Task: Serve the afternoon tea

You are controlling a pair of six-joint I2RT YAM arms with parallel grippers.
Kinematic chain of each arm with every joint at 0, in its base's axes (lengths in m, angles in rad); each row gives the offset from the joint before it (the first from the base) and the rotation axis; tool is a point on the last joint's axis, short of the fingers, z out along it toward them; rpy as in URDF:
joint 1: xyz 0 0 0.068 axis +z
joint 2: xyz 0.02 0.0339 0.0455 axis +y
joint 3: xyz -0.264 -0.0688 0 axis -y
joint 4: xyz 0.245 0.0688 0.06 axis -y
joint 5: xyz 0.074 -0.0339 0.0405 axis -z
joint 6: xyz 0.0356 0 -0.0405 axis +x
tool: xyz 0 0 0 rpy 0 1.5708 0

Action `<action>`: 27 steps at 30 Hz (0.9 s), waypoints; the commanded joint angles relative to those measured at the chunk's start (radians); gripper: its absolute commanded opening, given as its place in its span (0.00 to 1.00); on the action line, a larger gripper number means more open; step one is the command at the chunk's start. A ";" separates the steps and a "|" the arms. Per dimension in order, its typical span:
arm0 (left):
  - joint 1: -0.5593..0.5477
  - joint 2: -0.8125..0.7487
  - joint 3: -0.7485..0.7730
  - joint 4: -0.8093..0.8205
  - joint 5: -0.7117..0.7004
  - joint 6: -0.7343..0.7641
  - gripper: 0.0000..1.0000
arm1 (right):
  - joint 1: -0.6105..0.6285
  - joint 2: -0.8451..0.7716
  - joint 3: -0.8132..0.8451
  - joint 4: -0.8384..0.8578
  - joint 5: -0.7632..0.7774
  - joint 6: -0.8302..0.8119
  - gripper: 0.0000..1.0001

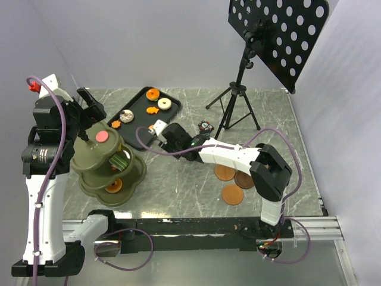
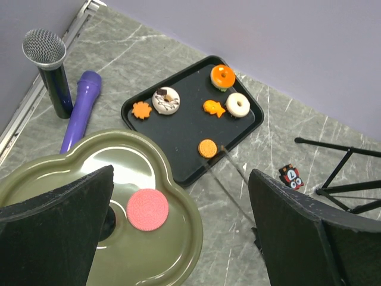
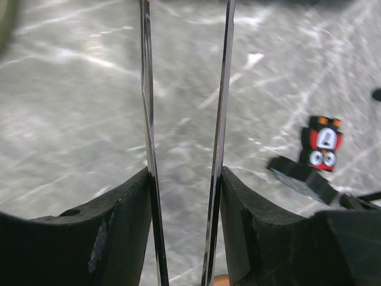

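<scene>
Right gripper (image 3: 184,179) pinched the tongs (image 3: 223,89), blades apart, left gripper (image 2: 181,173) hung spread wide, and the orange cookie (image 2: 208,148), mid-frame on the black tray (image 2: 184,128), looked light, hard, slippery: best nipped across its rim.

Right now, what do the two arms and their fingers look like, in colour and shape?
Both arms have white links and black joint housings. A purple cable loops along the left arm, which carries a red part near its top. Another purple cable follows the right arm. The left fingers and the right fingers are matte black, broad and blocky.
</scene>
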 commanded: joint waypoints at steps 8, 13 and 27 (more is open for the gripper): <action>0.021 -0.010 -0.017 0.113 0.015 0.053 1.00 | -0.081 0.154 0.268 0.052 -0.035 -0.047 0.54; 0.016 -0.015 -0.014 0.107 -0.011 0.122 1.00 | -0.093 0.295 0.448 0.020 -0.082 -0.068 0.54; -0.050 -0.017 -0.060 0.113 -0.026 0.185 1.00 | -0.107 0.501 0.666 -0.003 -0.154 -0.093 0.57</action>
